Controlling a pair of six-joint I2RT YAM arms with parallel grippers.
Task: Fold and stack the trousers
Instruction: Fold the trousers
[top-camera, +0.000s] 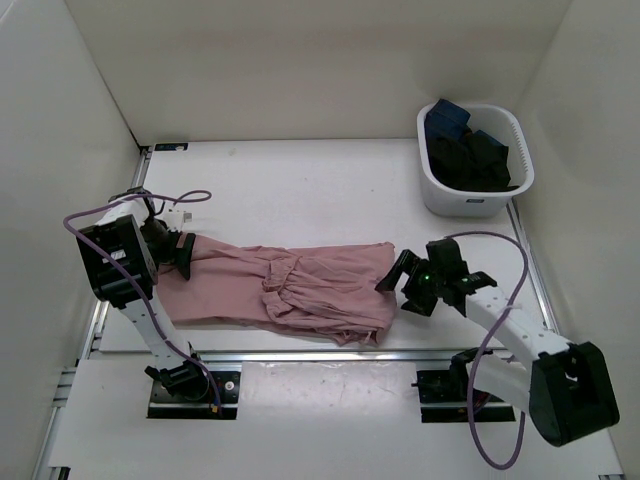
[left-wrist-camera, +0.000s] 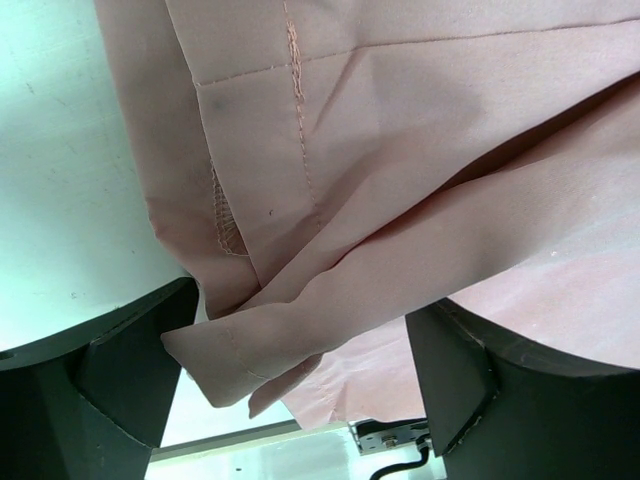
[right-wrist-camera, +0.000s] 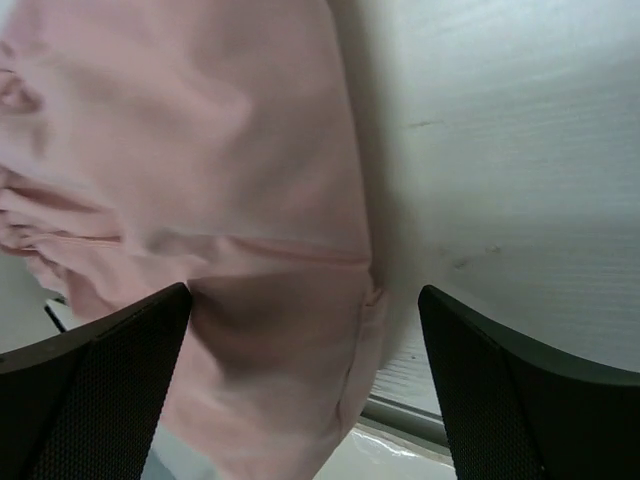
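The trousers (top-camera: 300, 285) lie rumpled across the lower middle of the frame on the desk (top-camera: 300, 185), long axis running left to right. The left end effector (top-camera: 184, 256) sits at their left end, jaws spread either side of a hem corner. The right end effector (top-camera: 398, 273), likewise released, hovers over their right end. Neither arm looks nearer.

Pink trousers (right-wrist-camera: 230, 200) lie on the white table (right-wrist-camera: 520, 150) between spread jaws.
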